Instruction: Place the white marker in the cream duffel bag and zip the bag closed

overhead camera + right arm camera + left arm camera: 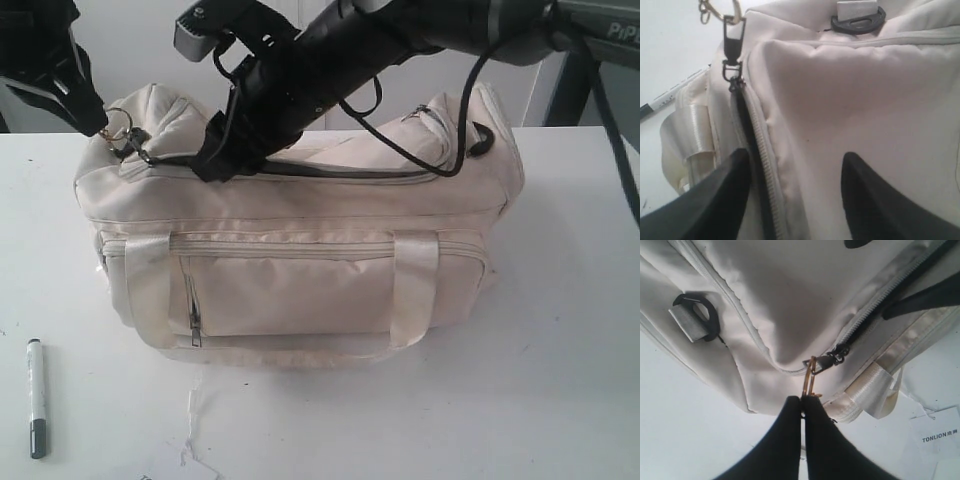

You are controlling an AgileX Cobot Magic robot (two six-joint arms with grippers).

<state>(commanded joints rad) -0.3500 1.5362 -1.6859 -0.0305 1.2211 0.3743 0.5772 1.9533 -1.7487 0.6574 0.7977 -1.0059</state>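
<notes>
The cream duffel bag lies in the middle of the white table, its curved top zip partly open along a dark gap. The white marker lies on the table near the bag's front left corner; its barrel also shows in the right wrist view. My left gripper is at the bag's left end, shut on the gold ring of the zip pull. My right gripper is open over the bag's top, one finger at the zip gap, the other over the top panel.
A black end clip sits on the bag's end next to the left gripper. A white paper tag marked TONLION lies on the table beside the bag. The right arm's black cable droops across the bag's top.
</notes>
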